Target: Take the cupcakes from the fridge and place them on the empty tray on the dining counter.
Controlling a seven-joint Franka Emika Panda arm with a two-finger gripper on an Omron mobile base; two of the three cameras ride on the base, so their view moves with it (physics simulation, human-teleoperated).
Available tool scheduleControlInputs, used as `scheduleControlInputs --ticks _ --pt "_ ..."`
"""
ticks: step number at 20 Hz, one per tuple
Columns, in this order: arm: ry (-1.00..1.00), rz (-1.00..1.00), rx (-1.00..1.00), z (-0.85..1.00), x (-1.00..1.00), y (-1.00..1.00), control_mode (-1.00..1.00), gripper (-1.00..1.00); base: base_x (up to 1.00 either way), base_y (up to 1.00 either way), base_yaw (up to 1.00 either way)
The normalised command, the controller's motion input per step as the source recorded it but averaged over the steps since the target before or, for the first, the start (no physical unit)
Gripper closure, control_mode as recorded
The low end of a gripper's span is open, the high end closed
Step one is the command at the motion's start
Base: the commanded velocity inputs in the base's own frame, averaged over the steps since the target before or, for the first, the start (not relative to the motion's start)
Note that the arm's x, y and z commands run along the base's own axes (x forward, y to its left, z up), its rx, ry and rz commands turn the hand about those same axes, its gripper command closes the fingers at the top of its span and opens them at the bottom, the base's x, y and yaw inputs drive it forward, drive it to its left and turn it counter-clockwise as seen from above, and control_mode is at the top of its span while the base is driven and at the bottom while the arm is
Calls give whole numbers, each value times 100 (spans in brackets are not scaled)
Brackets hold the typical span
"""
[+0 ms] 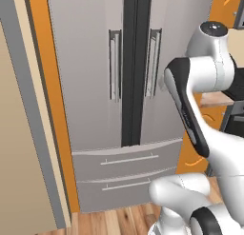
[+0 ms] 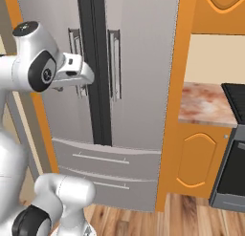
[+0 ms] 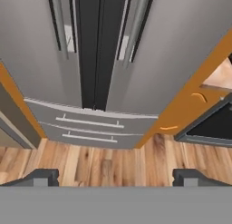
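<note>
Facing: fridge (image 1: 138, 77), both doors shut, cupcakes hidden inside.
Gripper (image 3: 116, 177): wide apart, holding nothing, near the handles.
Do well: line fingers around one handle (image 1: 151, 63), then pull straight.

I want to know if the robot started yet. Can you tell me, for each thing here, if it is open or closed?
fridge: both doors closed.
upper drawer: pushed in, closed.
lower drawer: pushed in, closed.
claw: open wide, holding nothing, facing the fridge, not touching it.
orange cabinet door: closed.
</note>
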Motion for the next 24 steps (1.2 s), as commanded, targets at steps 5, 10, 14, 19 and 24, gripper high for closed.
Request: scheduleControlInputs --ticks 5,10,14,19,24 --pt "-2 6 2 -38 100 -22 -100 -100 0 0 0" --pt "-1 0 0 -44 100 -4 -100 -100 0 0 0" --pt "0 0 2 -24 100 -1 -100 -100 0 0 0" --pt "-6 6 4 -13 88 -12 -100 -100 0 0 0" --pt "-2 5 3 -2 66 -21 -100 -100 0 0 0"
